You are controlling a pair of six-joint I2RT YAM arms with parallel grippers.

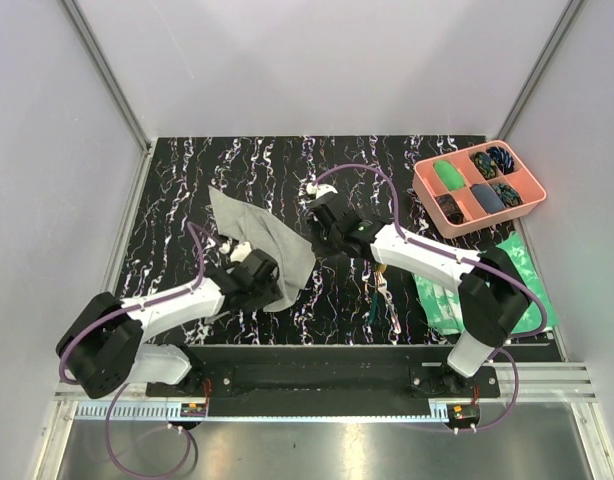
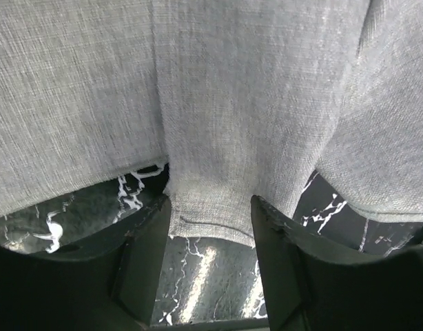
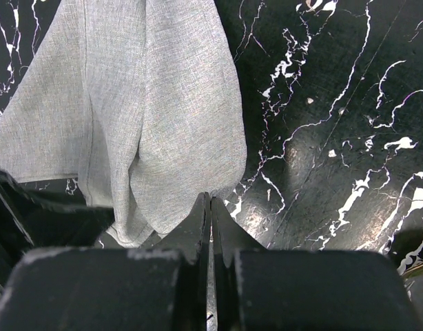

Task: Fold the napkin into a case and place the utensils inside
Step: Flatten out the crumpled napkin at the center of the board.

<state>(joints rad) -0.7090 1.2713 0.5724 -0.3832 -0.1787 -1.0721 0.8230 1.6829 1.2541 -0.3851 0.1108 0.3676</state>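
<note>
The plain grey napkin (image 1: 255, 240) lies rumpled in loose folds on the black marbled table, left of centre. My left gripper (image 1: 265, 285) is open at the napkin's near edge. In the left wrist view a hemmed strip of the napkin (image 2: 218, 138) reaches in between the two spread fingers (image 2: 144, 238). My right gripper (image 1: 317, 238) is shut, and its fingertips (image 3: 210, 200) meet at the right edge of the napkin (image 3: 163, 124). I cannot tell whether any cloth is pinched between them. The utensils (image 1: 382, 292) lie on the table right of centre. No case shape shows.
A pink compartmented tray (image 1: 532, 196) holding dark and green items stands at the back right. A green-and-white mottled sheet (image 1: 439, 300) lies at the front right, partly under the right arm. White walls enclose the table on three sides.
</note>
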